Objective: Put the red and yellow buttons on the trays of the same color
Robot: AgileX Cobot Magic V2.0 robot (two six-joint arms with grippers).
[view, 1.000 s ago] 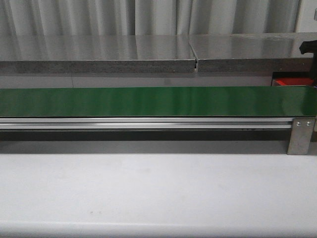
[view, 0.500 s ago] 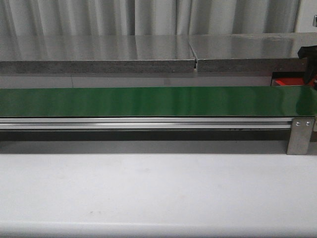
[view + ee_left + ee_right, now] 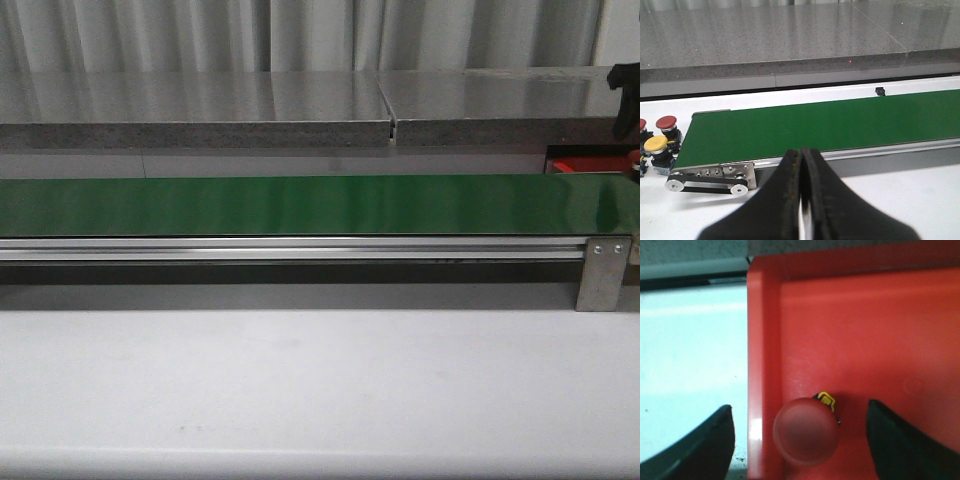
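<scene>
A red button (image 3: 806, 436) stands inside the red tray (image 3: 865, 330), close to its side wall. My right gripper (image 3: 800, 412) hangs open above it, one finger on each side of the button and neither touching it. The red tray (image 3: 588, 163) also shows at the far right of the front view, behind the belt, with my right arm (image 3: 625, 100) above it. My left gripper (image 3: 801, 151) is shut on nothing, in front of the belt. Past the belt's end stand a red button (image 3: 666, 122), a yellow button (image 3: 656, 144) and part of another red button (image 3: 641, 124). No yellow tray is in view.
The green conveyor belt (image 3: 300, 204) on its aluminium frame (image 3: 300, 248) runs across the white table (image 3: 300, 390). A metal bracket (image 3: 603, 273) closes its right end, and a pulley with a black drive belt (image 3: 707, 182) its other end. A grey counter (image 3: 200, 105) runs behind.
At the right edge of the front view my right arm has shifted slightly to the right and up. Nothing else has moved.
</scene>
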